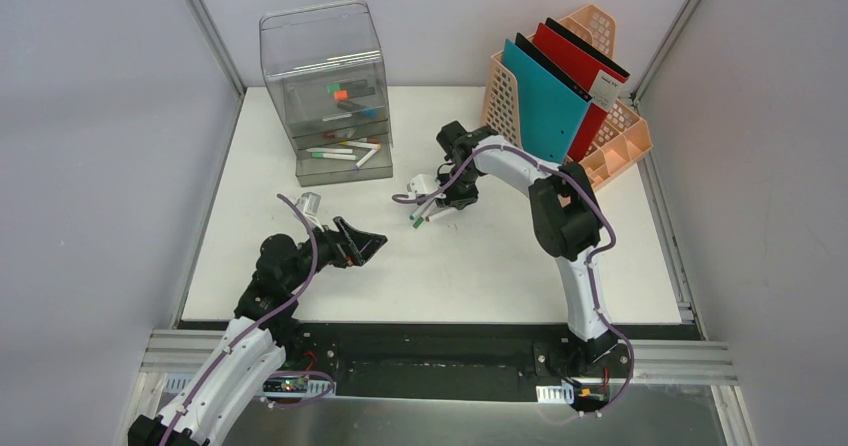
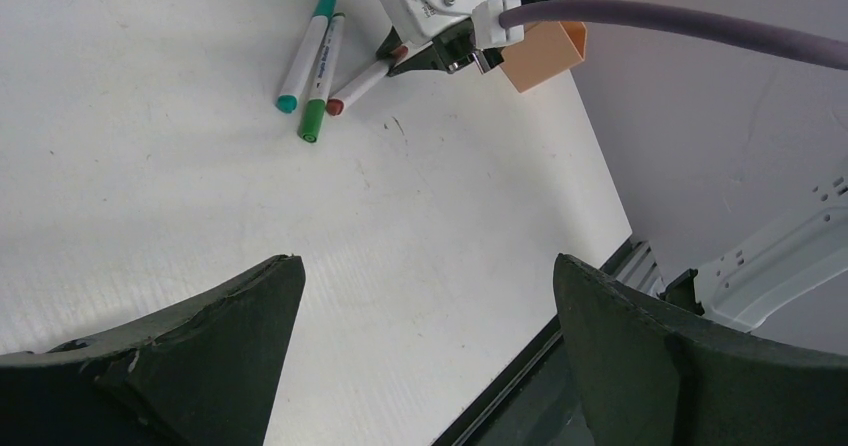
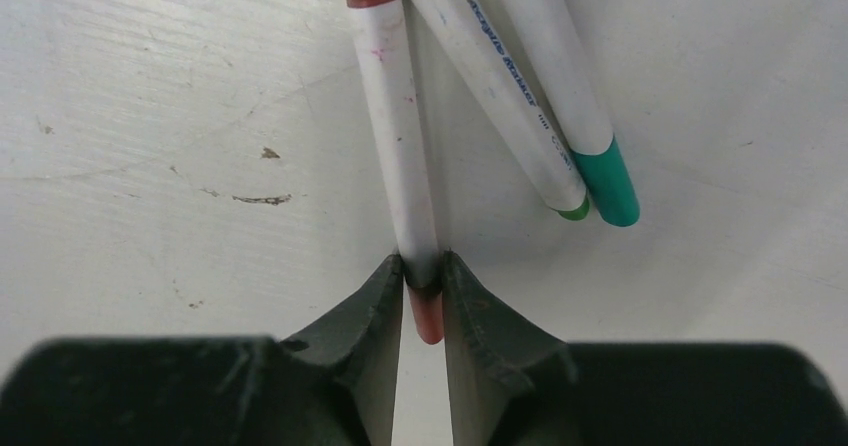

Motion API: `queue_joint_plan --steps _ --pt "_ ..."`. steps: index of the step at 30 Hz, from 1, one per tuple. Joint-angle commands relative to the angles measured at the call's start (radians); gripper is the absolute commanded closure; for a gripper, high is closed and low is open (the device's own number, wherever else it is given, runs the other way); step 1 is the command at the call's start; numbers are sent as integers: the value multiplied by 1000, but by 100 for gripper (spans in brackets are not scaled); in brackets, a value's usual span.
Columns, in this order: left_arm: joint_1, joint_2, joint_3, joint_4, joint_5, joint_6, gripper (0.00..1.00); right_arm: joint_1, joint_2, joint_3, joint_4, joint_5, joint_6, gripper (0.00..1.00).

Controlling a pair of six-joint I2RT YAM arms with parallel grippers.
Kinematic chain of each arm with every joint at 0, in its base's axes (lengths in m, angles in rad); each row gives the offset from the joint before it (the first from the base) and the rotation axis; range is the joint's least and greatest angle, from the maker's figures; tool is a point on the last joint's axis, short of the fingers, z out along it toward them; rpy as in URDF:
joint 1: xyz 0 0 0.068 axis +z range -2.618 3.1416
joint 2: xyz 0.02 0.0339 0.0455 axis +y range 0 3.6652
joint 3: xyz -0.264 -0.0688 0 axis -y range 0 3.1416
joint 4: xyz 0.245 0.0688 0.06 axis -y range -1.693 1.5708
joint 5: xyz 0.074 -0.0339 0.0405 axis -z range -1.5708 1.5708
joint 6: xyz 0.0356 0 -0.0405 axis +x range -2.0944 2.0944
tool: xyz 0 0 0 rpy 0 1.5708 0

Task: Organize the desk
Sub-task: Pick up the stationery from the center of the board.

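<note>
You're clenching the right claw on the red marker at its tail, likely dodging the green marker and teal marker crowding it on the desk; left claw is hovering released, empty.

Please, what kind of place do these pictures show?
Probably a robot test cell set up as an office desk: a white desk boxed in by grey walls, a clear drawer unit of markers, a peach file rack with folders, and the right gripper shut on a red-capped marker.
</note>
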Motion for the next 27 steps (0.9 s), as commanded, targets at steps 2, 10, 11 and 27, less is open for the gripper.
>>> queue_joint_plan --steps 2,10,11,27 --pt "-3 -7 -19 53 32 -25 1 22 -18 -69 -24 17 25 79" --pt "-4 4 -68 151 84 -97 3 87 -83 -223 79 120 231 90" --pt "-4 7 -71 161 88 -104 3 93 -99 -239 89 124 253 91" --pt "-11 126 -171 487 120 -274 5 105 -322 -379 61 -76 636 100"
